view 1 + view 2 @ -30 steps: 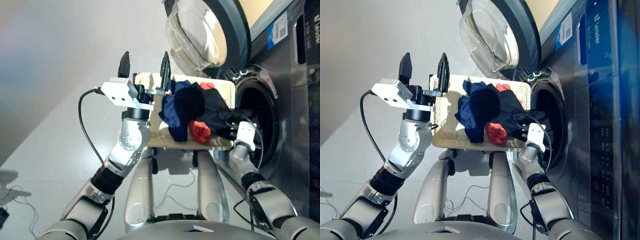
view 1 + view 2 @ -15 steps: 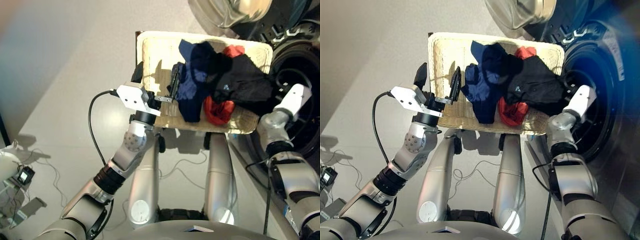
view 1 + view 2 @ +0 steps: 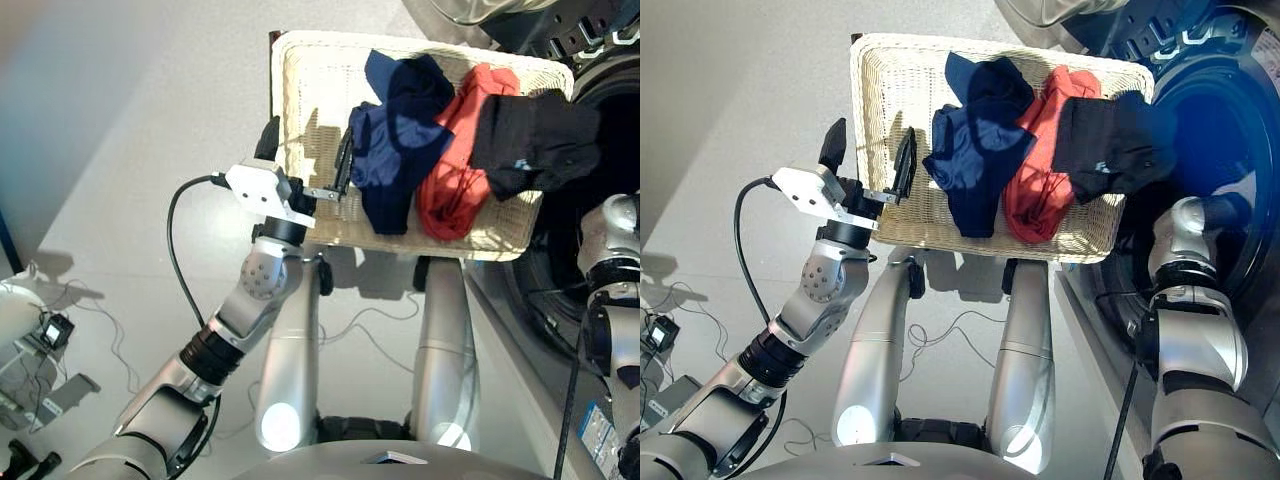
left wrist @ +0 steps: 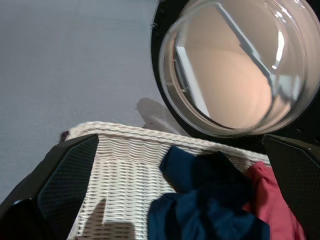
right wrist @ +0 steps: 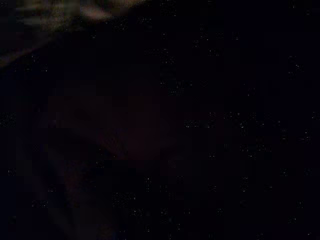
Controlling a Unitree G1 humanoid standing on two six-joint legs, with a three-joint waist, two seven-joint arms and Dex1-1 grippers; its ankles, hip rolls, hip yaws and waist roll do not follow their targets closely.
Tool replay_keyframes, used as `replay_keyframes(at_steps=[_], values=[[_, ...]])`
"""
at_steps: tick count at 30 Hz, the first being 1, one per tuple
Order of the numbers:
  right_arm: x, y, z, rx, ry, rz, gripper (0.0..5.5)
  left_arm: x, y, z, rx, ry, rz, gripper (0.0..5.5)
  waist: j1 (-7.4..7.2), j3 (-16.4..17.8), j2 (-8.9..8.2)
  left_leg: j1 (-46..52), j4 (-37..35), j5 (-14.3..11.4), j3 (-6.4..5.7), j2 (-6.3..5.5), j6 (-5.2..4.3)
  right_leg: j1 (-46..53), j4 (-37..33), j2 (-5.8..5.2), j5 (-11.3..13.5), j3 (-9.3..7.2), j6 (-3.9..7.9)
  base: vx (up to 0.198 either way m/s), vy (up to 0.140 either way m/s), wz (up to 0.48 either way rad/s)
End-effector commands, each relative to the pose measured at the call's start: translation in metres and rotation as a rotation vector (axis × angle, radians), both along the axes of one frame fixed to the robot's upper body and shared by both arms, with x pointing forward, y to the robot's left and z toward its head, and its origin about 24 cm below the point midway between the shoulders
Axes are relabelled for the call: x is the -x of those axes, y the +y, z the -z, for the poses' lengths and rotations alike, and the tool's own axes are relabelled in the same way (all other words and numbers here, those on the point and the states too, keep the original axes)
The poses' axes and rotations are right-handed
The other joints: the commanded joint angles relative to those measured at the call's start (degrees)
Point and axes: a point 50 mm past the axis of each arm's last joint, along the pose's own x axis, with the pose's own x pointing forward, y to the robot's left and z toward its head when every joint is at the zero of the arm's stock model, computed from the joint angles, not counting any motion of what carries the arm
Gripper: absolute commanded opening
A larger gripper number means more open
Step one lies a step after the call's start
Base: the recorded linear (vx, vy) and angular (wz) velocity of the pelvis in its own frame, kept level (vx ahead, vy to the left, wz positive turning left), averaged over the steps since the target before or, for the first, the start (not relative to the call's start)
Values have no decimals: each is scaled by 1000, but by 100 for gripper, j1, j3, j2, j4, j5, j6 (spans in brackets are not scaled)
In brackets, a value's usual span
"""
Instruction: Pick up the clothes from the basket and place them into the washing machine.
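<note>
the step in hand looks like carrying the black soft garment [image 3: 1110, 145] into the dark grey front-loading washing machine [image 3: 1215, 130]: lift it over the rim before pulling sideways. i cannot tell the right gripper's state. the left gripper [image 3: 868, 158] hovers with fingers apart. the pale cream wicker basket [image 3: 885, 95] holds the navy blue garment [image 3: 975, 150] and red-orange garment [image 3: 1040, 170], with the black one draped over its washer-side rim.
</note>
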Motion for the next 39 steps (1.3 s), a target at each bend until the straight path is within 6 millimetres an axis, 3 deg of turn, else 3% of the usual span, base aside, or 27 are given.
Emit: replay_keyframes(at_steps=[1, 6, 17, 18, 19, 30, 32, 35, 39], values=[[61, -56, -44, 1, -166, 274, 0, 16, 12, -26, 98, -130, 5, 550, -208, -207, 26, 8, 838, -939, -71, -43, -51, 277, -616, 149, 439, 111, 282, 0, 0, 0], [79, -69, -27, -148, -219, 360, 0, 19, 19, -28, 99, -139, -4, 550, -241, -275, 3, -36, 854, -959, -66, -49, -40, 244, -620, 150, 458, 143, 283, 0, 0, 0], [64, -59, -9, -236, -181, 309, 0, 19, 18, -31, 116, -133, 4, 550, -228, -308, -43, -33, 869, -966, -20, -49, -12, 271, -650, 127, 495, 191, 275, 0, 0, 0], [62, -58, -7, -239, -168, 298, 97, 19, 18, -31, 115, -132, 5, 550, -224, -302, -44, -25, 869, -964, -21, -50, -11, 280, -655, 124, 502, 194, 277, 0, 0, 0], [62, -58, -8, -239, -168, 296, 550, 19, 19, -31, 116, -132, 4, 550, -229, -298, -44, -21, 867, -963, -21, -50, -11, 285, -657, 123, 503, 194, 277, 0, 0, 0], [15, -19, 7, -242, -169, 85, 550, 13, 14, -28, 159, -89, -5, 550, -244, -182, -96, 161, 767, -932, 43, -59, 15, 449, -769, 151, 567, 203, 255, 0, 0, 0], [-4, 4, 10, -212, -185, -5, 550, 11, 13, -28, 179, -79, -11, 550, -254, -136, -103, 192, 749, -922, 62, -49, 19, 480, -804, 161, 583, 202, 245, 0, 0, 0], [-21, 33, 10, -150, -206, -88, 550, 9, 12, -29, 196, -78, -26, 550, -297, -68, -129, 249, 714, -904, 80, -47, 30, 525, -840, 175, 595, 210, 240, 0, 0, 0], [-38, 87, 13, 23, -170, -267, 550, 7, 13, -27, 211, -79, -59, 550, -358, -42, -178, 296, 680, -871, 106, -45, 54, 563, -868, 191, 614, 215, 225, 0, 0, 0]])
